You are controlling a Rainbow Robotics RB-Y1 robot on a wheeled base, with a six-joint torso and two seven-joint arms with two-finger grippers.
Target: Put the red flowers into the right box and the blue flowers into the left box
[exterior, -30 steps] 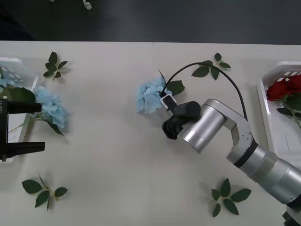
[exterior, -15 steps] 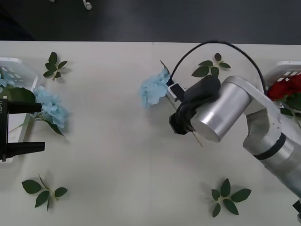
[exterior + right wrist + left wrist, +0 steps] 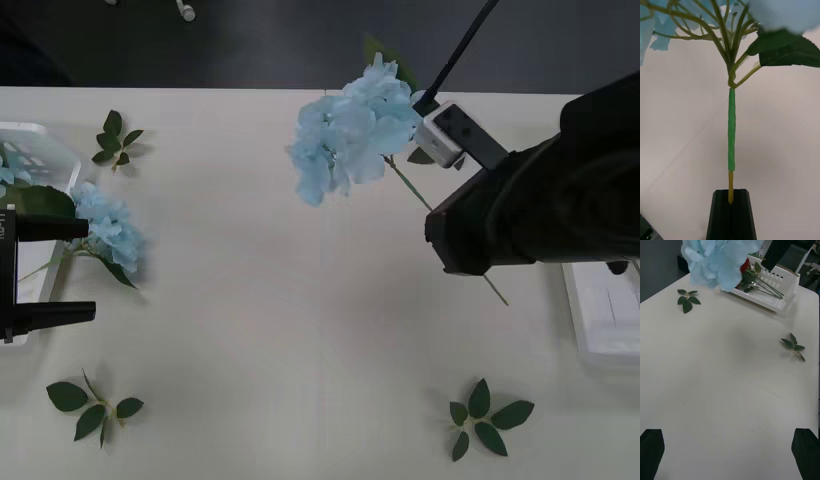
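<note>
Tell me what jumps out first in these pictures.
The blue flower held up over the table's middle, its stem pinched in the right gripper, stands out most. Another blue flower hangs over the edge of the left box, near the open left gripper. Red flowers rest in the right box.

Pale cream tabletop [image 3: 250,330], faint seam down its middle, evenly lit; beyond the far edge, dark grey floor [image 3: 300,40].
</note>
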